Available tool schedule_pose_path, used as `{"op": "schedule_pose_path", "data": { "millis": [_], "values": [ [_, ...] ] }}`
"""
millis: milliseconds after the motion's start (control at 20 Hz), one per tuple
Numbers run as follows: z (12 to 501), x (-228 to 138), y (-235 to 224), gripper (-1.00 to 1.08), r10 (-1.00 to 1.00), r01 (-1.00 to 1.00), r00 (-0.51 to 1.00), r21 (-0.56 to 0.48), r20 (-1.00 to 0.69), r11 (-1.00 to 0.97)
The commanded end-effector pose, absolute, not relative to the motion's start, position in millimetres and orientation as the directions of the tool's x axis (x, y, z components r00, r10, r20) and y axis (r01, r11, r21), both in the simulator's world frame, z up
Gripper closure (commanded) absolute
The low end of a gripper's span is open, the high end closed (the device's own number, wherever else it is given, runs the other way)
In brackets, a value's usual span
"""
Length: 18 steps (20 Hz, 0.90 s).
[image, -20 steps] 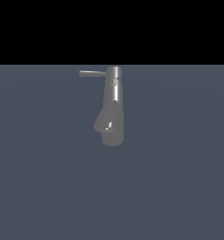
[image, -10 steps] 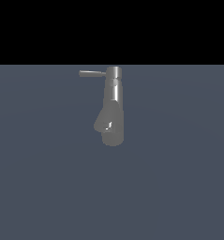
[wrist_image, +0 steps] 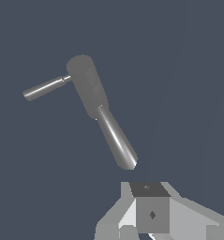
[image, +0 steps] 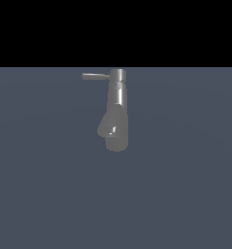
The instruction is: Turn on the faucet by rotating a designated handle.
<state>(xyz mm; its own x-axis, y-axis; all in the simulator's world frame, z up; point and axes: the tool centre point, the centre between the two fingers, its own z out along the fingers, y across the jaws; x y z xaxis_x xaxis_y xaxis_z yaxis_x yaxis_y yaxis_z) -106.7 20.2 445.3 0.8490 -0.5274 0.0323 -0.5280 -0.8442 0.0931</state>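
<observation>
The grey shiny faucet [image: 118,109] stands upright on the dark grey floor, with its rounded spout [image: 110,128] bulging low on the exterior view's left. The handle [image: 95,76], a thin straight rod, sticks out level from the cap toward the exterior view's left. The wrist view looks down on the faucet [wrist_image: 88,86], its handle [wrist_image: 43,88] and its shiny lower part [wrist_image: 118,143]. My gripper [wrist_image: 151,199] shows only as grey blocks at that picture's edge, apart from the faucet and holding nothing. I cannot tell how its jaws stand. The arm is out of the exterior view.
A flat dark grey floor [image: 185,194] lies all around the faucet. A black background fills the exterior view above the floor's far edge.
</observation>
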Motion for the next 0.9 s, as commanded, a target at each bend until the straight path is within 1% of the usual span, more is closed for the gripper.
{"op": "schedule_pose_path", "data": {
  "millis": [0, 850],
  "values": [
    [439.4, -91.8, 24.2, 1.08, -0.573, -0.574, 0.819, 0.093, 0.039, -0.814],
    [381.9, 2.5, 55.4, 1.08, -0.824, -0.826, 0.563, 0.068, 0.063, -0.559]
  ]
}}
